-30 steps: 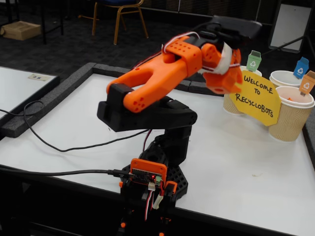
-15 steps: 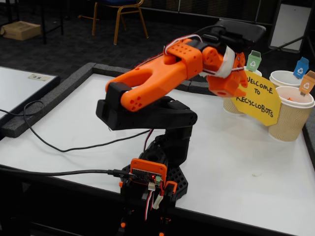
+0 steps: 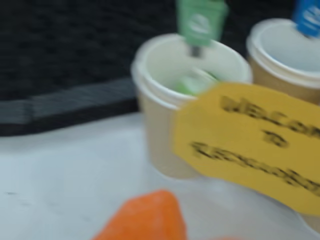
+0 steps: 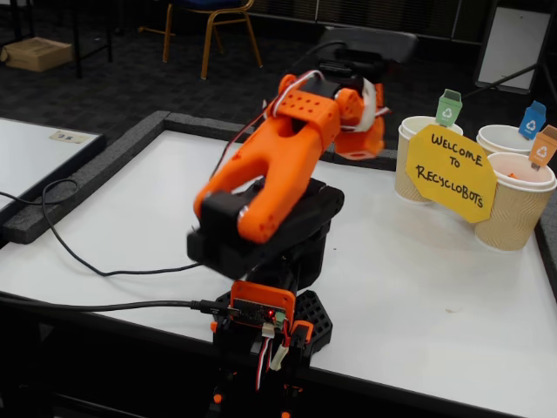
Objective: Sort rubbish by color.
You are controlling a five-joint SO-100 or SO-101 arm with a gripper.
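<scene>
Orange arm (image 4: 278, 165) stands at the near edge of the white table (image 4: 418, 305), folded back, wrist raised above mid-table. Pincer (image 4: 361, 144) sits at the wrist end, blurred in the fixed view; in the wrist view only an orange tip shows at the bottom edge. Cannot tell how far it is open; it holds nothing.

Three paper cups crowd the far right corner. Cup with green tag (image 3: 187, 107) holds a light green wad (image 3: 192, 82) inside, below the rim. Blue-tagged cup (image 3: 290, 55) stands just beside it; its contents are not visible. Yellow sign (image 4: 451, 171) leans across the cup fronts.

Table's left half and centre lie bare to the dark foam border (image 4: 87, 174). Black cable (image 4: 96, 257) trails off the left edge.
</scene>
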